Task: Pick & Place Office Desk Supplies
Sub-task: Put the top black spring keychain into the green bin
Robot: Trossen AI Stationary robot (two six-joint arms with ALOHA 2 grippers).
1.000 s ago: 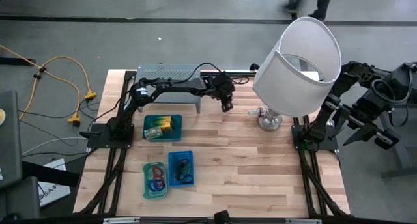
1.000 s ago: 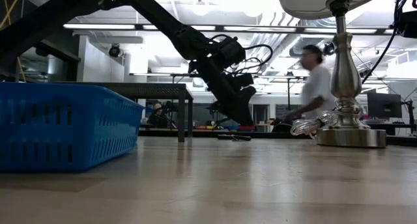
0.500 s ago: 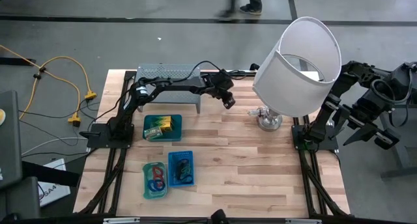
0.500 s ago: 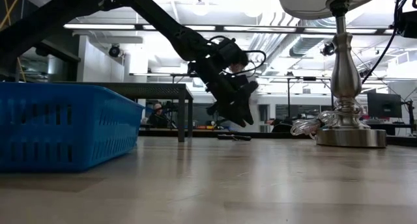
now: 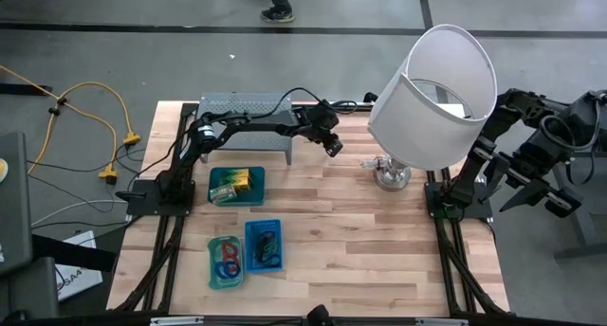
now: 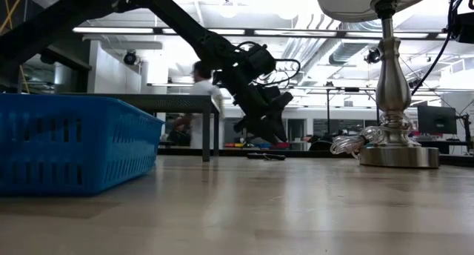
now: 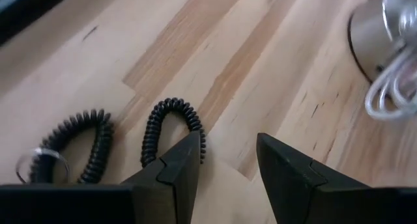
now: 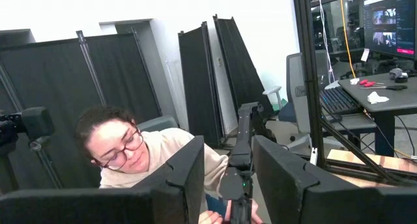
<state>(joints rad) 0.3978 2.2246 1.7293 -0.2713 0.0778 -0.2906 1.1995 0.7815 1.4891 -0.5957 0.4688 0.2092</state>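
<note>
While the green tray [image 5: 226,262] and blue tray [image 5: 264,244] sat at the table's [image 5: 360,250] near left, holding red and blue rings [image 5: 226,260] and black loops [image 5: 268,244], a third tray [image 5: 236,185] above held yellow-green packets [image 5: 245,180]. Left gripper [image 5: 334,147], fingers parted and empty, hovered beside the rack [image 5: 245,105], just over black coiled bands [image 7: 171,126]. Lamp [image 5: 434,84] stood further right. Right gripper [image 8: 227,185], jaws apart, empty, waited off the table's right edge.
</note>
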